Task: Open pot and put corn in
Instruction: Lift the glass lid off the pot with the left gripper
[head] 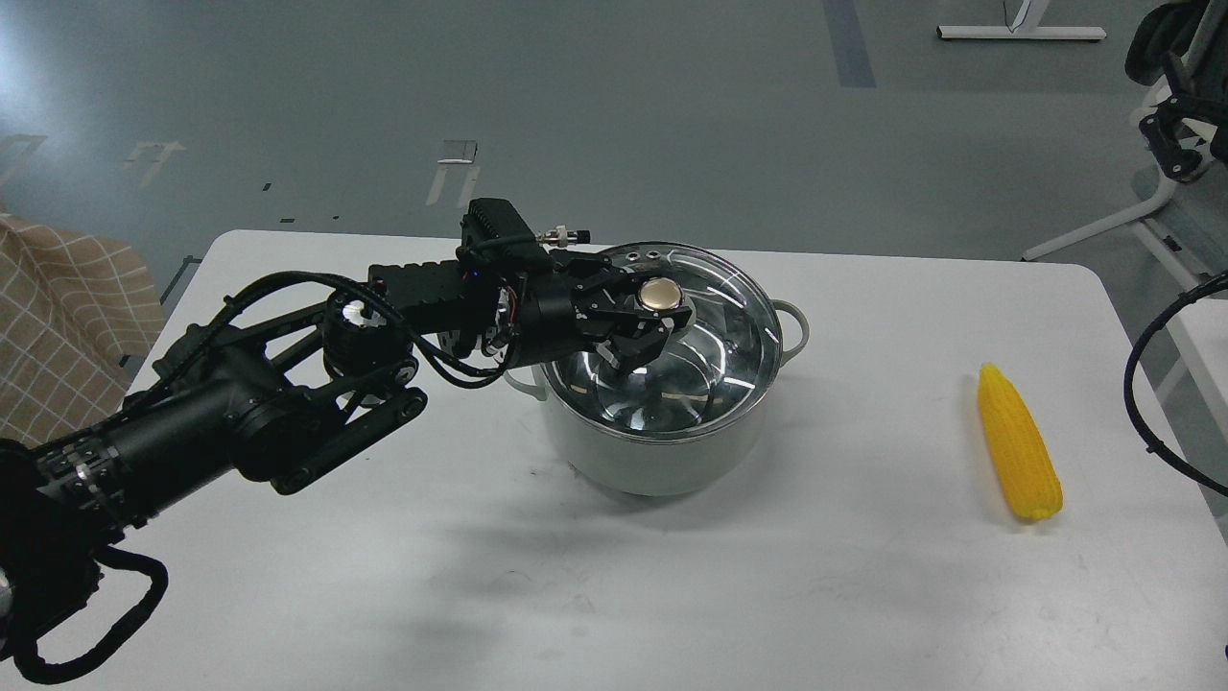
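The white rectangular desk (614,595) carries all task items. Nearest the viewer, at about 8 o'clock, the thick black left arm (192,422) enters and reaches up toward the centre.

At 4 o'clock on the desk lies the bright yellow tapered corn cob (1017,443), flat on its side, pointed end away from the viewer, well apart from the pot.

At the centre stands the round pale grey-green pot (662,451) with small loop side handles. Its glass lid (710,336) with steel rim sits flat over the pot opening. The left claw (654,317) is at the lid's round gold knob (663,294), with black fingers (633,347) set on either side of it; the fingers appear closed against the knob, holding the lid.

The right claw is outside the view; only a black cable (1151,403) shows at 3 o'clock.

At 9 o'clock, beyond the desk edge, a tan checked cloth (67,317) is visible. Farthest, at 12 o'clock, lies grey floor (614,115).
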